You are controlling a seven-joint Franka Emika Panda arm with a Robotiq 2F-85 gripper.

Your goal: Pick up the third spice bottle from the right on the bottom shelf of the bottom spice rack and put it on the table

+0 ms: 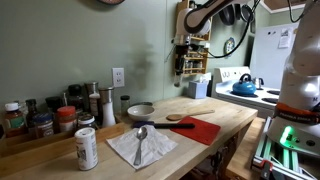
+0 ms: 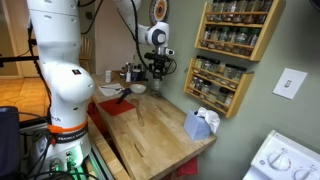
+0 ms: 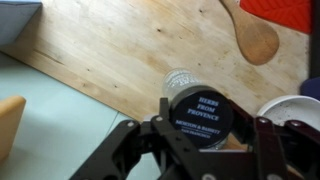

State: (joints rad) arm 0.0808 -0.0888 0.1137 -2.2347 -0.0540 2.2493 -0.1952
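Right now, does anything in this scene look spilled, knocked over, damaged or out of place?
Nothing stands out. The spice bottle is held in the gripper above the table, lid on; the wooden spoon lies flat on the wood. No spill or damage shows.

wooden spoon, red mat, blue kettle

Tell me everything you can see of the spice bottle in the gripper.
The spice bottle is a round jar with a black lid printed in white, "Herbs from Provence"; the smaller print below reads "Morton & Bassett". Past the lid a bit of clear body, glass or plastic, shows. In the wrist view the lid faces the camera, and the gripper has its dark fingers against either side. It hangs above the light wooden table, touching nothing else; its contents cannot be seen.
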